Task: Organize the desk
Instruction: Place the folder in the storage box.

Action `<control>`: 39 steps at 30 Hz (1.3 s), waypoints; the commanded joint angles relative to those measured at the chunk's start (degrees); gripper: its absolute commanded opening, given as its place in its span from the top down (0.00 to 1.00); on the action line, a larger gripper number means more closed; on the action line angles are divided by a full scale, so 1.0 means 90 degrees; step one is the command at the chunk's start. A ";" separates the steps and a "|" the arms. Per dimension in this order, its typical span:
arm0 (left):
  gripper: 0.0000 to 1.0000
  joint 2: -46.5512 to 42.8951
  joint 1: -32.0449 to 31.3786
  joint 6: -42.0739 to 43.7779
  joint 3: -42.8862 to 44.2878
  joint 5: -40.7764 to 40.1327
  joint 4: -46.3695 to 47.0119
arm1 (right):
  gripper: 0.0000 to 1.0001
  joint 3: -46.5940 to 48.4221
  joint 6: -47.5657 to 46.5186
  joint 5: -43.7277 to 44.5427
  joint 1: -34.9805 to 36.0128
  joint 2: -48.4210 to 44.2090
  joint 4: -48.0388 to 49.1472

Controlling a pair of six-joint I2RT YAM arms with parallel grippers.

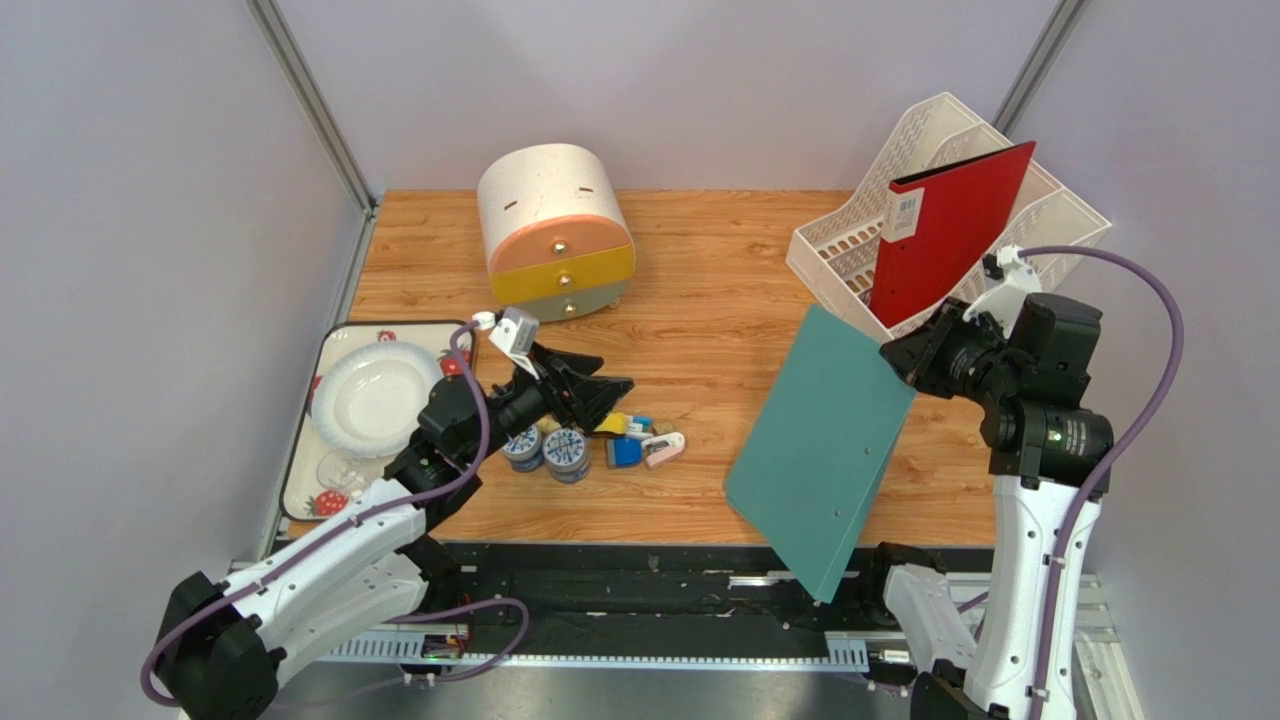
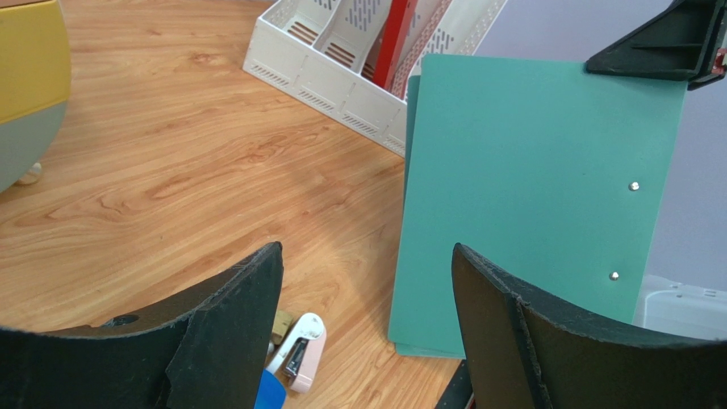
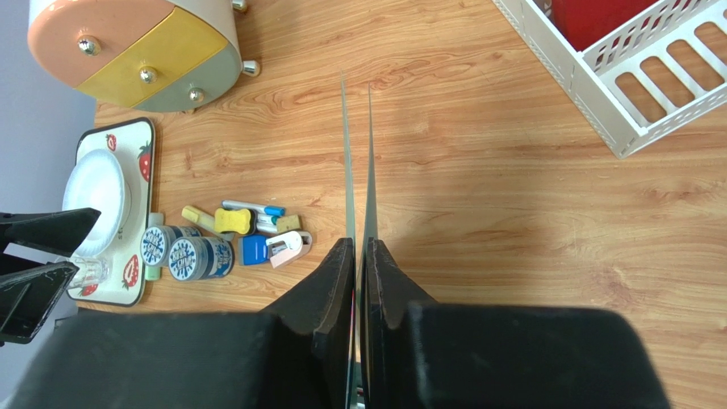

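Grip check: right pincer (image 1: 906, 357) clenched on top edge of teal folder (image 1: 819, 450). Folder hangs tilted below it, low corner reaching over near edge of desk (image 1: 706, 270). Desk lies beneath both pincers. White file rack (image 1: 842, 248) sits just behind right pincer. Left pincer (image 1: 598, 383) released, empty, above small clutter (image 1: 601, 443). Risk as I judge it: narrow one-edge hold, so folder may swing, slip, or snag rack rim.
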 commanded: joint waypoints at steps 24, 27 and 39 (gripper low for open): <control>0.21 0.0014 0.0025 -0.0083 0.0192 0.0174 0.0328 | 1.00 -0.2148 -0.0418 0.3966 0.3288 -0.0622 0.3853; 0.21 -0.0064 0.0025 -0.0064 0.0163 0.0107 0.0299 | 1.00 -0.2560 -0.0428 0.4172 0.3621 -0.1022 0.4108; 0.21 0.0393 0.0025 -0.0112 0.0280 0.0457 0.0552 | 1.00 -0.1791 -0.0467 0.4993 0.4129 -0.0516 0.3736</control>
